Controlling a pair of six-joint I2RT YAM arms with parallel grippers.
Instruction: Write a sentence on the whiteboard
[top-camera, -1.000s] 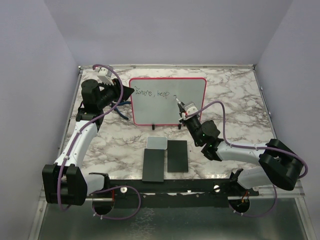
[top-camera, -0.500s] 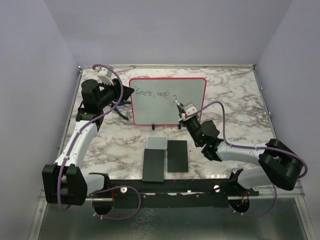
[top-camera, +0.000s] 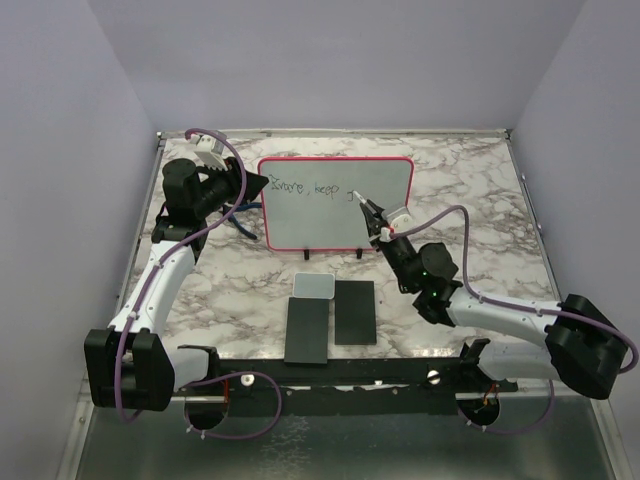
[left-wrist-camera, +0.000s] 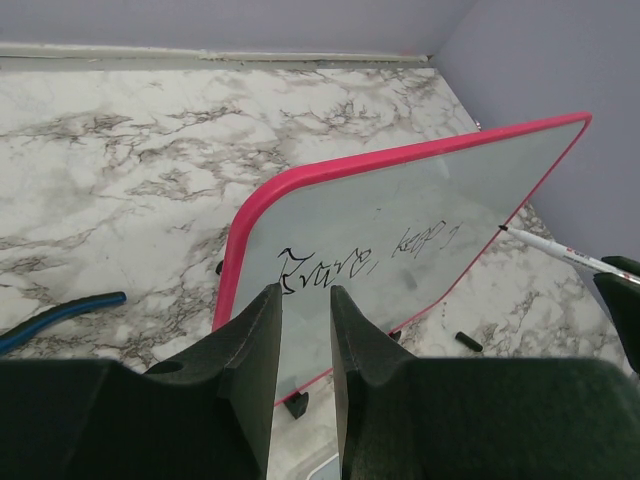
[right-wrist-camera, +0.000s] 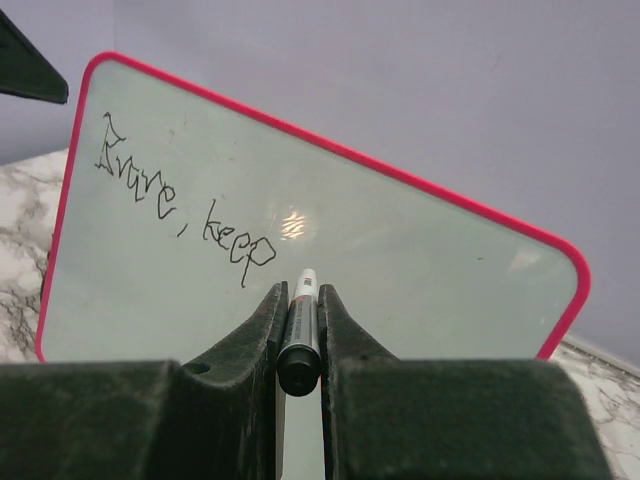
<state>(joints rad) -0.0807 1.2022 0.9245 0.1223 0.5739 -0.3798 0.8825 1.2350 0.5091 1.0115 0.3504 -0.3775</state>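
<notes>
The whiteboard (top-camera: 330, 220) stands upright as your right claw (right-wrist-camera: 300, 292) pinches a marker (right-wrist-camera: 299, 345) by the end of the sentence (top-camera: 310, 187), your left claw (left-wrist-camera: 303, 295) held empty near its left edge.

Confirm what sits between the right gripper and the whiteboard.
A marker, clamped in the right gripper, tip toward the whiteboard; clearest in the right wrist view.
</notes>
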